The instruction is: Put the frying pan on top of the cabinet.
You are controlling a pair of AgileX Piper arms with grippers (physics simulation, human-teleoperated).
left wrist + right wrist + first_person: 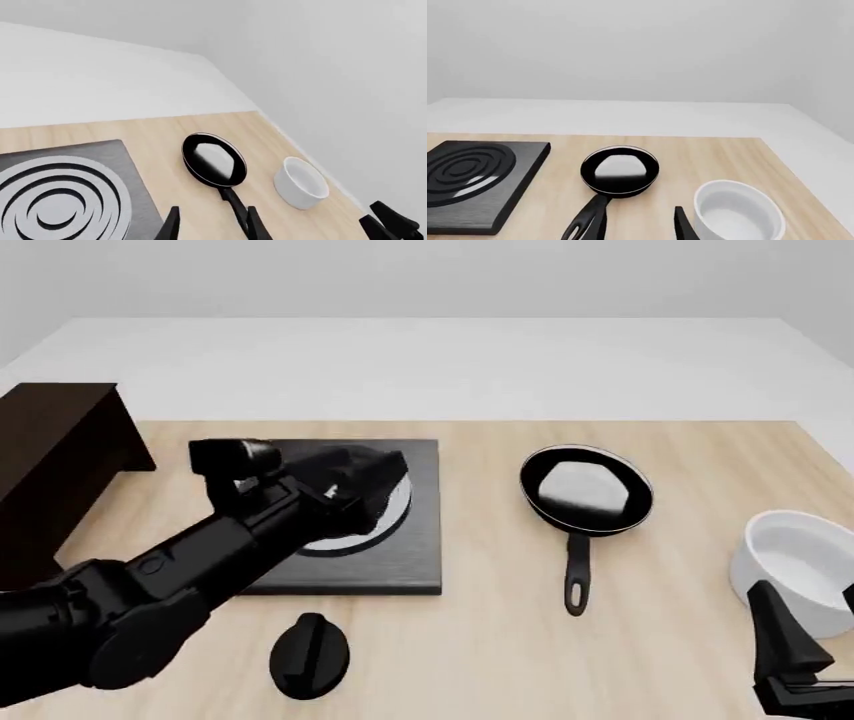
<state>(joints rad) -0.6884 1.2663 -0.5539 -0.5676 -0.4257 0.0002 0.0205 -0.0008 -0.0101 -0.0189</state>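
Observation:
The frying pan (pixel 585 490) lies on the wooden table right of the stove plate, its handle (pixel 577 580) pointing toward the near edge. It also shows in the left wrist view (pixel 215 159) and the right wrist view (pixel 619 170). The dark cabinet (pixel 54 470) stands at the far left. My left gripper (pixel 363 485) hovers over the stove plate, open and empty; its fingers (pixel 257 225) frame the pan's handle from a distance. My right gripper (pixel 794 650) is low at the near right, open and empty (pixel 640 227), beside the bowl.
A black stove plate with silver rings (pixel 400 560) lies under my left arm. A white bowl (pixel 798 560) stands at the right edge, just ahead of my right gripper. A black knob-shaped object (pixel 310 652) lies near the front edge.

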